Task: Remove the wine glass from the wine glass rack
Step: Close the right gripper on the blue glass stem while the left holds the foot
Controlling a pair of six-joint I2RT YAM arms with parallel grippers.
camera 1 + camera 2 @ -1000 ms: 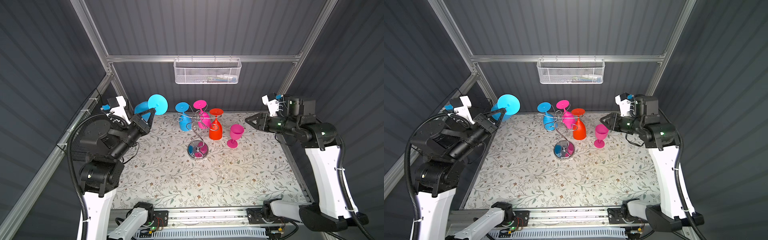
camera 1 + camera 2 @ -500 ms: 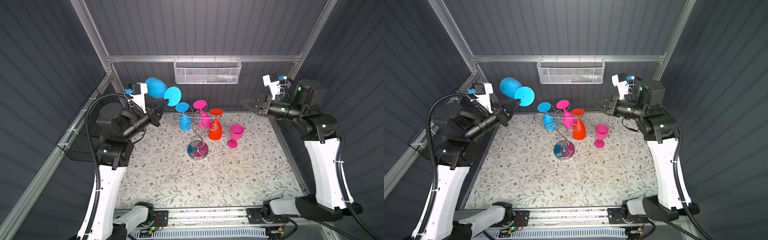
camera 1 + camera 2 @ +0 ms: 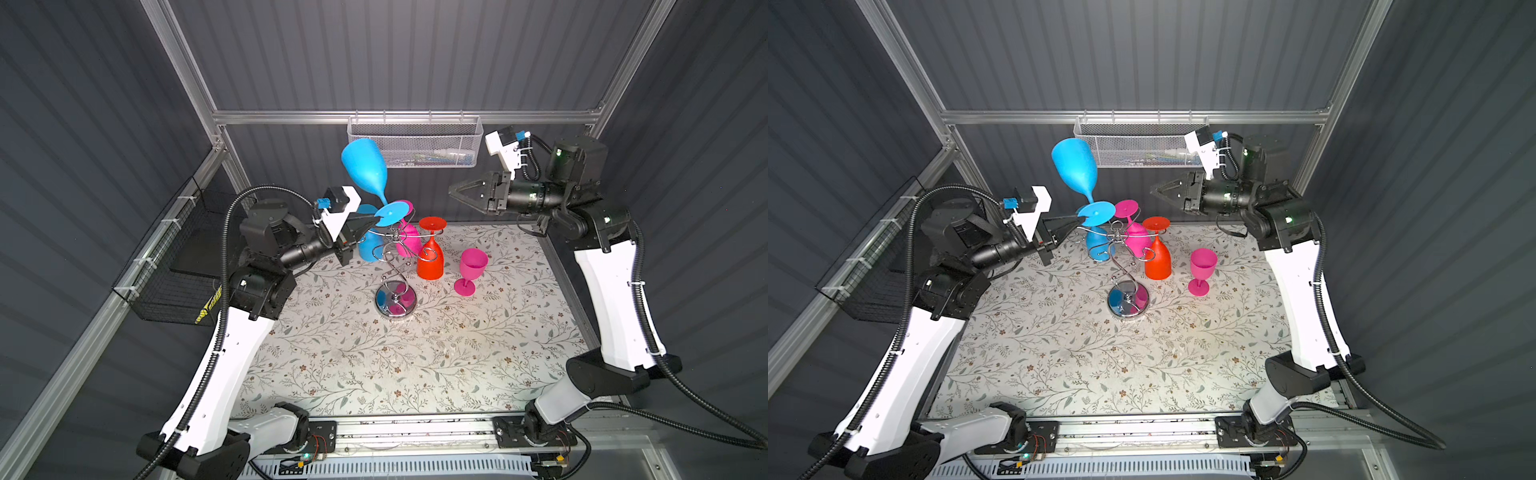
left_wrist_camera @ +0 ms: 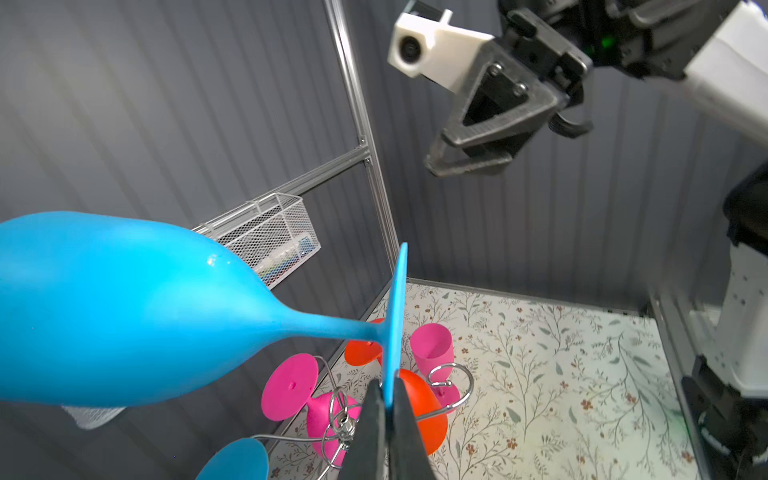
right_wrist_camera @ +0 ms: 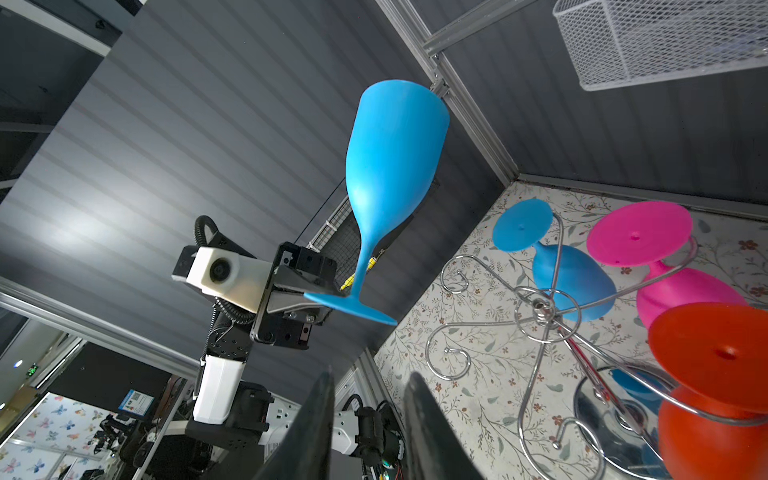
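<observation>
Left wrist view: left hand [image 4: 388, 399] clamped on blue wine glass [image 4: 124, 307] foot, bowl upward.

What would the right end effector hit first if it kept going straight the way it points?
Probably the blue wine glass held by the left end effector; it sits ahead of the right end effector, though depth is uncertain.

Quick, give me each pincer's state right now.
Left pincer: shut on the foot of the blue wine glass, held in the air.
Right pincer: open, holding nothing.
</observation>
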